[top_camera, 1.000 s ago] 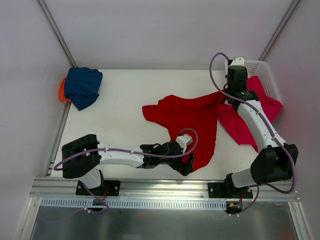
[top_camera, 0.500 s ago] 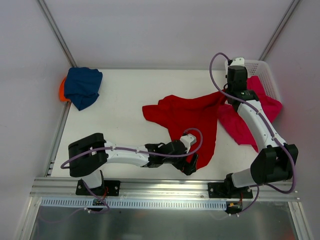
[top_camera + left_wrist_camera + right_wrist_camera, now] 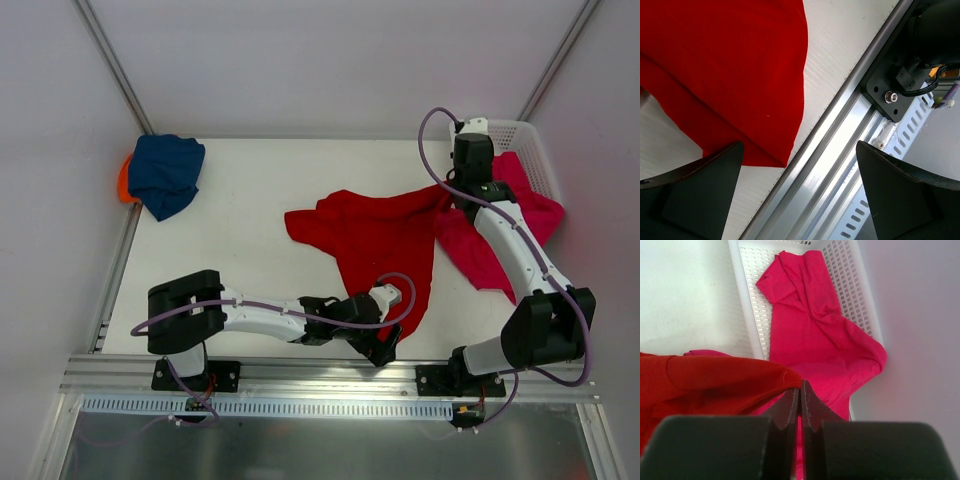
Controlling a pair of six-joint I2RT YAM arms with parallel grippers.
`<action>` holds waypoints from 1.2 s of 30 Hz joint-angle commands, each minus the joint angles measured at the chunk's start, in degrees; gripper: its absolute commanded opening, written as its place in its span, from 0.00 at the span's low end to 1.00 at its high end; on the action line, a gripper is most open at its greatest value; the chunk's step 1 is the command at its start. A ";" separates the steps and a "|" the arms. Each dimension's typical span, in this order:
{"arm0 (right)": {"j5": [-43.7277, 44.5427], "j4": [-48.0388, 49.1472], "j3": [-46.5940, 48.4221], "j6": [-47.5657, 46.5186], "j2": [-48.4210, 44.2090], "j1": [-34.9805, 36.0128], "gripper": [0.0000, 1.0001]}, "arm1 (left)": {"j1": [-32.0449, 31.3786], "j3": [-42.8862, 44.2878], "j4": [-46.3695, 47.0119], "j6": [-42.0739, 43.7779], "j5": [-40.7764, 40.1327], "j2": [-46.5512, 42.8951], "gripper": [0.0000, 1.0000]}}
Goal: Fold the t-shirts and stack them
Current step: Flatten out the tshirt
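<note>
The red t-shirt (image 3: 375, 235) is spread beside the white basket (image 3: 747, 300), and its corner nearest the basket is pinched in the closed right gripper (image 3: 800, 390). The hem farthest from the basket is straddled by the left gripper (image 3: 797, 147), jaws wide apart. The magenta t-shirt (image 3: 815, 325) is draped over the basket's rim.

Bright, even light falls on the table (image 3: 250, 220); just above it my left fingers (image 3: 695, 200) show dark and out of focus
</note>
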 commanded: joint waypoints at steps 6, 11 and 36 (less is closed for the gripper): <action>0.31 1.64 -0.66 1.98 -2.04 -0.48 0.00 | -0.62 2.26 -1.31 -1.60 0.30 0.79 0.92; 0.49 1.82 -1.44 2.07 -2.12 -0.57 0.00 | -0.71 2.88 -1.40 -1.59 0.47 2.02 0.88; 0.40 3.49 -5.05 2.51 -3.18 -1.01 0.00 | -0.71 6.83 -3.15 -1.86 0.91 9.84 0.25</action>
